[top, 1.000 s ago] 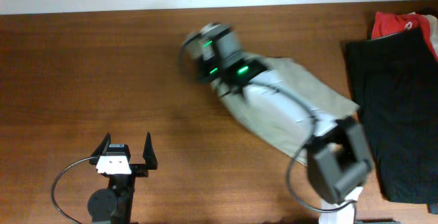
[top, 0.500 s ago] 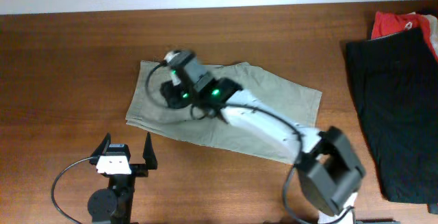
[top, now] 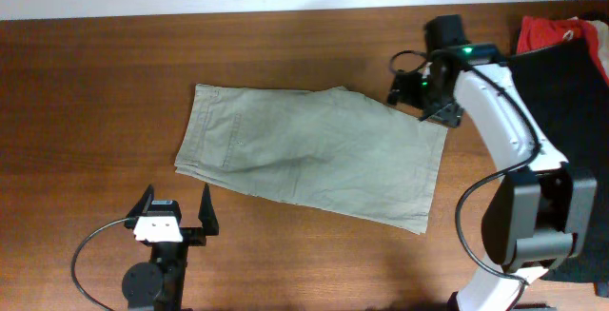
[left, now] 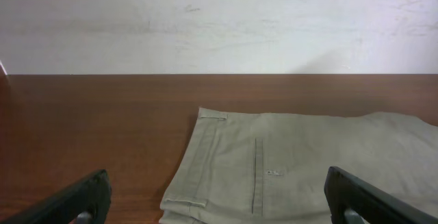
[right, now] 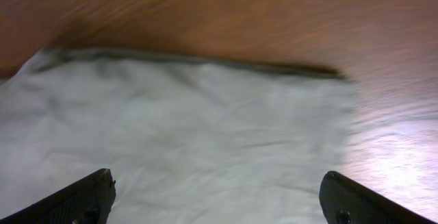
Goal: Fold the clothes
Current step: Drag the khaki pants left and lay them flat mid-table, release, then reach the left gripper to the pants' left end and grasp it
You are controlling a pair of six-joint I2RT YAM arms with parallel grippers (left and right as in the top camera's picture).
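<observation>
Light khaki shorts (top: pixel 304 154) lie spread flat in the middle of the table, waistband to the left. In the left wrist view the waistband and a pocket of the shorts (left: pixel 274 176) lie just ahead of my open left gripper (left: pixel 217 183). From overhead, the left gripper (top: pixel 176 218) sits near the front edge, just short of the shorts' left corner. My right gripper (top: pixel 422 105) hovers open over the shorts' far right leg end, holding nothing. Its wrist view shows the leg hem of the shorts (right: pixel 191 135) between the spread fingers of the right gripper (right: pixel 215 183).
Larger black shorts (top: pixel 552 159) lie flat along the right side of the wooden table (top: pixel 95 83). A red-orange garment (top: pixel 550 33) is bunched at the far right corner. A white wall (left: pixel 219 18) rises behind the table.
The right arm drew the khaki shorts out flat toward the left, then swung back to their right end. Its jaws went from shut to open and let the cloth go. The left arm stayed still.
</observation>
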